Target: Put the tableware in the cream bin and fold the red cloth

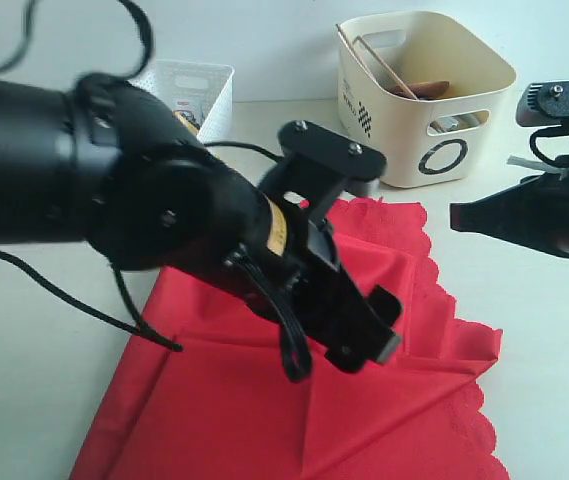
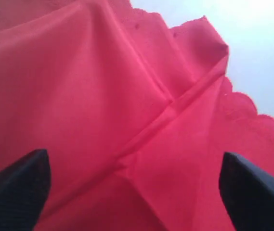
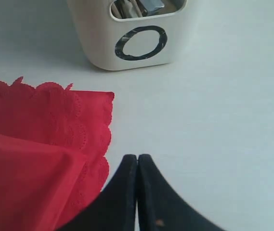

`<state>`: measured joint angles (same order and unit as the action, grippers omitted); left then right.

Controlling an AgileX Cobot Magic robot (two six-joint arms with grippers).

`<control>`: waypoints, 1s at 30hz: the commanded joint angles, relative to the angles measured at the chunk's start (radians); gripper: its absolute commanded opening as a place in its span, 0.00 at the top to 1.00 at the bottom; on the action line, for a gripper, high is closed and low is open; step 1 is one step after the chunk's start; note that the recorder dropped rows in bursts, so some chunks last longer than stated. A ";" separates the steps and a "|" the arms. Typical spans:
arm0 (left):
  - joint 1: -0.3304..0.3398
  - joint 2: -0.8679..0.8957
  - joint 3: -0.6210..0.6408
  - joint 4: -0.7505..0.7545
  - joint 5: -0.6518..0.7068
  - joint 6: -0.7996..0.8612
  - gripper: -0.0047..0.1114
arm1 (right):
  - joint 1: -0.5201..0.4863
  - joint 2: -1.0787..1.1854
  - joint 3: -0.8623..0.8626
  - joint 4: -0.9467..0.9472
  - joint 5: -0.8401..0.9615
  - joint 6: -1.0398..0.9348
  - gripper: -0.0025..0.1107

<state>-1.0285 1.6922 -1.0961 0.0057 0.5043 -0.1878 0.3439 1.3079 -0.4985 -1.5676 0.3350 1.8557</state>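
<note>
Left gripper (image 2: 134, 192): fingers spread wide, nothing in them, hanging right over the red cloth (image 1: 224, 400).
Red cloth: flat on the table, directly below that gripper, partly folded.
Crease (image 2: 170, 103): raised ridge running diagonally between the open jaws, out toward the scalloped corner.
Right gripper (image 3: 137, 161): pinched shut, empty, just off the cloth's scalloped edge.
Cream bin (image 1: 404, 140): beyond the far corner, chopsticks (image 1: 364, 60) inside.
Nearer arm: left, I'd say.

Big scalloped red fabric cloth (image 1: 214, 410) lies spread out, creased, one corner folded over. Tall cream plastic bin (image 1: 389, 120) stands upright just beyond it, tableware (image 1: 426, 89) inside.
</note>
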 commanded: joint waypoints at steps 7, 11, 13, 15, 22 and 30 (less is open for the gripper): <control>0.188 -0.133 0.294 0.129 0.006 -0.074 0.94 | -0.004 0.002 0.003 -0.003 -0.060 -0.005 0.98; 0.235 -0.120 0.410 0.129 -0.091 -0.086 0.95 | -0.004 0.002 0.003 -0.013 -0.148 -0.005 0.98; 0.239 -0.105 0.441 0.129 -0.136 -0.080 0.95 | -0.004 0.002 0.003 -0.042 -0.186 -0.005 0.98; 0.239 -0.080 0.454 0.136 -0.156 -0.080 0.95 | -0.004 0.002 0.003 -0.051 -0.191 -0.005 0.98; 0.233 -0.001 0.456 0.139 -0.193 -0.084 0.95 | -0.004 0.002 0.003 -0.050 -0.196 -0.005 0.98; 0.044 -0.082 0.456 0.086 -0.221 -0.075 0.95 | -0.004 0.002 0.003 -0.050 -0.196 -0.005 0.98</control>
<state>-0.9055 1.6674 -0.6424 0.1169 0.3126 -0.2654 0.3439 1.3079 -0.4985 -1.6100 0.1446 1.8537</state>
